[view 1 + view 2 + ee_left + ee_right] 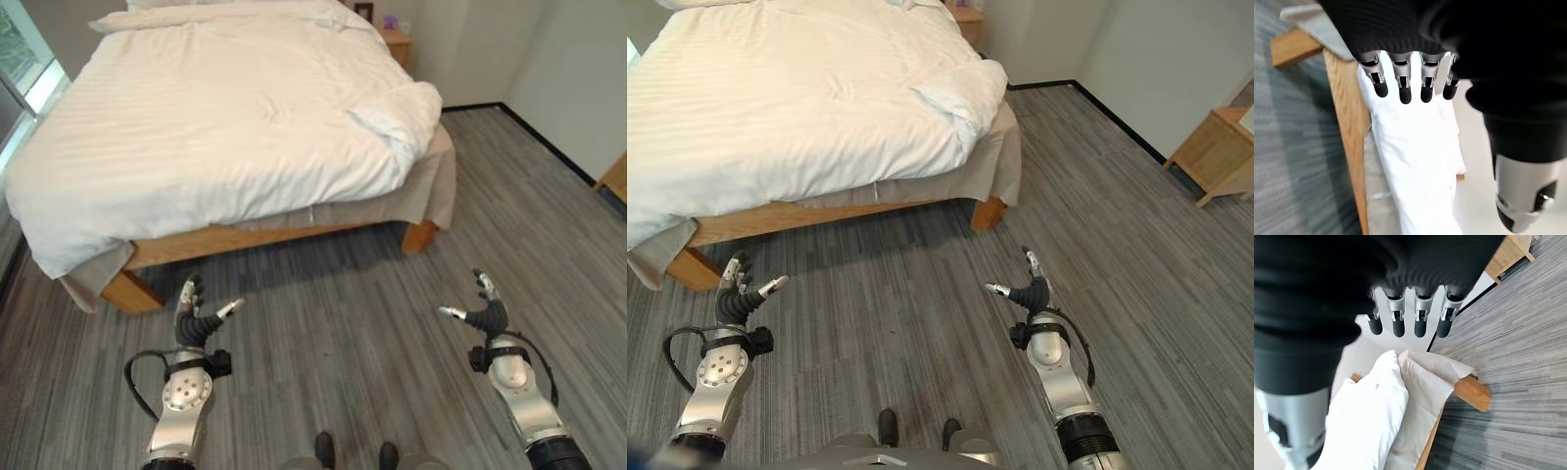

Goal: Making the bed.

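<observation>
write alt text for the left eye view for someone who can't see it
A bed with a rumpled white duvet on a wooden frame stands ahead on grey wood-look flooring, the duvet bunched at its right foot corner. The robot's left hand and right hand are raised open over the floor, short of the bed, holding nothing.

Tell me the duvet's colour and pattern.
White with faint woven stripes, duvet; best in the left eye view.

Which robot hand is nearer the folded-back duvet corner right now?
Right. The right robot hand hovers over the floor in front of the bed's right corner, below the folded-back duvet corner. The left robot hand sits near the opposite foot corner, farther away.
</observation>
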Motion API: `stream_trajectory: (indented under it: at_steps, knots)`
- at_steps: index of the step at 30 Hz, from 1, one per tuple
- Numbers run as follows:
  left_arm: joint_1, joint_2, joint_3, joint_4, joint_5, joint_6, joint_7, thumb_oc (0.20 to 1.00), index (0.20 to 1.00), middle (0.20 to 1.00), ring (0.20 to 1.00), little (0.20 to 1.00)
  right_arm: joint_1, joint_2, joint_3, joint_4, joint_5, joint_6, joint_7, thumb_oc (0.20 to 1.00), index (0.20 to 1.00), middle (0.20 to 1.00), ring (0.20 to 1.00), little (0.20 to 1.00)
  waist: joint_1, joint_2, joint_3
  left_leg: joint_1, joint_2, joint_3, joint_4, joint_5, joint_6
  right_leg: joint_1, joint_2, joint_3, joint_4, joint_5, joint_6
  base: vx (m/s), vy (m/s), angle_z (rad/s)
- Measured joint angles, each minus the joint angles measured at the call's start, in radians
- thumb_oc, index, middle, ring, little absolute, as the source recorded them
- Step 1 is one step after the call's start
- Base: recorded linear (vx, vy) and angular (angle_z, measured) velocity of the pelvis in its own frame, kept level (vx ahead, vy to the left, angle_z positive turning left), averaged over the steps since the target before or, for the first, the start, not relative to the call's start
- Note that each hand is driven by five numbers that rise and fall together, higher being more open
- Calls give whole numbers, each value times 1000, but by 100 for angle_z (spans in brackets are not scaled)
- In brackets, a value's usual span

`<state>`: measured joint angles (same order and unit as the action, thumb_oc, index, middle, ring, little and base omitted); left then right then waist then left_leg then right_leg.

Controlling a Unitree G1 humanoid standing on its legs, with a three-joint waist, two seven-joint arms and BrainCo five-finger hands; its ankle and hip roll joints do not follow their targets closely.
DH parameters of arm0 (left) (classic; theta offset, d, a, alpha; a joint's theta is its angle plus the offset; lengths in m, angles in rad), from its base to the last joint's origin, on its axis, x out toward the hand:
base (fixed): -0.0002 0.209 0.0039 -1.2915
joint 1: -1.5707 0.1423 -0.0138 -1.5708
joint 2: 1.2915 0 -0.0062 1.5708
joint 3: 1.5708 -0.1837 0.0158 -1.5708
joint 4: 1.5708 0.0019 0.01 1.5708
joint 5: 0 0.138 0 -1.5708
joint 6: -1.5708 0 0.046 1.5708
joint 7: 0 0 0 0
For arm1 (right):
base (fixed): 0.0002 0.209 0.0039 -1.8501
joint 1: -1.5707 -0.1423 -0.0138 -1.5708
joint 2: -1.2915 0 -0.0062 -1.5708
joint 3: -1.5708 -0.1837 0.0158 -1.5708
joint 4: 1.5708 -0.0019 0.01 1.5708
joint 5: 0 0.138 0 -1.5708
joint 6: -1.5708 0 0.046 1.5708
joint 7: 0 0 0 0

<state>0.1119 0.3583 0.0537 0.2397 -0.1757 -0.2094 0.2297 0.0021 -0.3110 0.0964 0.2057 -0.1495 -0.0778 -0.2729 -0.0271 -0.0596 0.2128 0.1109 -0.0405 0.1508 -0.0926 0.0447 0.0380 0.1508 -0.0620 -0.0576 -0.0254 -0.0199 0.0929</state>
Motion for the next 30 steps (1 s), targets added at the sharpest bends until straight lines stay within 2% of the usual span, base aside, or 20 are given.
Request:
stream_trajectory:
  at_steps: [10, 13, 14, 15, 16, 17, 18, 20, 22, 23, 24, 25, 26, 27, 28, 29, 30]
  knots:
    - [48, -31, -43, -28, 41, 47, -12, 1000, 1000, 1000, 1000, 1000, 39, 1, -3, -6, 1, 1, 21, 1000, 1000, 1000, 1000, 1000, -2, 15, 18, -7, 2, -16, 0, -9, -13, 9, 11, 13, -22, -6, -6, 60, -30, 2]
    - [43, -24, -41, -30, 42, 47, -2, 1000, 1000, 1000, 1000, 1000, 41, 0, -3, -8, 3, 0, 20, 1000, 1000, 1000, 1000, 1000, 4, 4, 22, -63, 9, -25, 74, -33, -57, -17, 16, 8, -3, -30, -30, 39, -140, 21]
    - [25, -6, -36, -30, 42, 48, 0, 1000, 1000, 1000, 1000, 1000, 32, 1, -3, -6, 12, 0, 20, 1000, 1000, 1000, 1000, 1000, 10, -24, 52, -201, 20, -21, 310, -46, -87, -50, 28, 1, 36, -60, -92, 9, -232, 53]
    - [7, 5, -33, -33, 42, 48, 1, 1000, 1000, 1000, 1000, 1000, 30, -2, -10, -7, 12, -1, 20, 1000, 1000, 1000, 1000, 1000, 16, -39, 77, -314, 32, -18, 511, -27, -115, -70, 18, -7, 68, -81, -120, 144, -191, 53]
    - [-12, 11, -33, -29, 42, 50, 4, 1000, 1000, 1000, 1000, 1000, 30, -6, -20, -5, 12, 2, 19, 1000, 1000, 1000, 1000, 1000, 31, -55, 97, -400, 48, -20, 659, 9, -146, -71, 9, -6, 84, -81, -107, 276, -136, 15]
    - [5, 6, -32, -29, 41, 54, 9, 1000, 1000, 1000, 1000, 1000, 27, -14, -28, -7, 14, 2, 17, 1000, 1000, 1000, 1000, 1000, 75, -47, 107, -483, 60, -28, 799, 40, -168, -75, 23, 15, 109, -108, -122, 432, -2, -17]
    - [11, 1, -31, -25, 41, 58, 10, 1000, 1000, 1000, 1000, 1000, 24, -14, -43, -11, 16, 1, 12, 1000, 1000, 1000, 1000, 1000, 82, -52, 119, -508, 71, -25, 817, 29, -161, -73, 20, 17, 111, -111, -122, 526, 102, -29]
    - [13, -24, -13, 5, 40, 60, 11, 1000, 1000, 1000, 1000, 1000, -6, -24, -52, -12, 33, 1, 5, 1000, 1000, 1000, 1000, 1000, 104, -33, 144, -496, 106, 22, 564, 23, -167, -77, 29, 30, 102, -118, -125, 650, 236, -27]
    - [20, -36, 1, 42, 39, 63, 9, 1000, 1000, 1000, 1000, 1000, -20, -24, -46, -10, 34, 3, 6, 1000, 1000, 1000, 1000, 1000, 115, -7, 141, -465, 180, 111, 361, 22, -169, -68, 45, 48, 87, -127, -110, 609, 274, -34]
    - [34, -61, 39, 56, 39, 65, 7, 1000, 1000, 1000, 1000, 1000, -34, -28, -40, -12, 33, 2, 11, 1000, 1000, 1000, 1000, 1000, 121, 10, 137, -419, 226, 180, 126, 23, -173, -65, 52, 73, 79, -127, -95, 388, 184, -44]
    - [39, -75, 46, 61, 37, 70, 8, 1000, 1000, 1000, 1000, 1000, -34, -31, -48, -13, 33, 3, 15, 1000, 1000, 1000, 1000, 1000, 130, 20, 145, -402, 245, 201, 37, 25, -170, -46, 52, 102, 74, -127, -97, 642, 293, -38]
    - [43, -80, 43, 61, 37, 71, 6, 1000, 1000, 1000, 1000, 1000, -26, -34, -50, -12, 33, 3, 16, 1000, 1000, 1000, 1000, 1000, 135, 29, 143, -408, 257, 197, 27, 25, -174, -24, 48, 114, 63, -133, -91, 663, 290, -36]
    - [62, -84, 45, 58, 38, 70, 0, 1000, 1000, 1000, 1000, 1000, 2, -48, -44, -21, 32, 8, 29, 1000, 1000, 1000, 1000, 1000, 160, 35, 136, -382, 274, 197, 57, 18, -171, 36, 12, 136, 37, -160, -55, 655, 289, -68]
    - [94, -89, 68, 60, 38, 69, 0, 1000, 1000, 1000, 1000, 1000, -3, -42, -36, -20, 32, 10, 39, 1000, 1000, 1000, 1000, 1000, 186, 26, 130, -346, 280, 187, 97, 6, -172, 46, -21, 183, 64, -199, -39, 648, 282, -118]
    - [142, -91, 76, 60, 38, 73, 1, 1000, 1000, 1000, 1000, 1000, 12, -45, -21, -35, 32, 5, 42, 1000, 1000, 1000, 1000, 1000, 204, 26, 96, -315, 262, 182, 102, -1, -178, 51, -47, 223, 77, -230, -43, 571, 290, -117]
    - [176, -101, 78, 49, 38, 76, 1, 1000, 1000, 1000, 1000, 1000, 48, -67, -17, -72, 32, -1, 41, 1000, 1000, 1000, 1000, 1000, 203, 50, 46, -297, 261, 183, 82, 9, -181, 72, -61, 219, 55, -227, -17, 569, 291, -69]
    - [166, -101, 82, 55, 38, 77, 1, 1000, 1000, 1000, 1000, 1000, 52, -66, -19, -81, 32, -1, 42, 1000, 1000, 1000, 1000, 1000, 196, 38, 48, -288, 228, 185, 108, 70, -159, 78, -95, 201, 82, -194, 27, 488, 335, -61]
